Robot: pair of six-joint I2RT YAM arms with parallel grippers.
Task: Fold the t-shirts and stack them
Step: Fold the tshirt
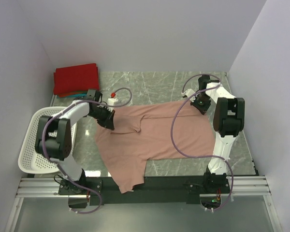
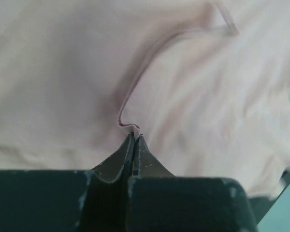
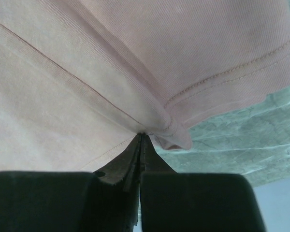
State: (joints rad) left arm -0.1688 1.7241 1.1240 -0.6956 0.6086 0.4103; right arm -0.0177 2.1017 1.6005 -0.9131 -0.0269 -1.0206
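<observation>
Left hand (image 2: 134, 134) is pinched together on a raised crease of the pink t-shirt (image 1: 159, 137), which lies spread across the table (image 1: 154, 82) at mid-frame in the top view. Right hand (image 3: 141, 136) is clamped on its hem, upper right. A good fold probably means lifting both grips evenly, cloth taut, then laying edge on edge.

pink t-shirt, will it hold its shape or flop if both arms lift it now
Probably floppy: the pink t-shirt wrinkles and bunches where the shut jaws pinch it. Likely light, being thin knit cloth. One end droops over the table's near edge, so the unheld middle would likely sag.
</observation>
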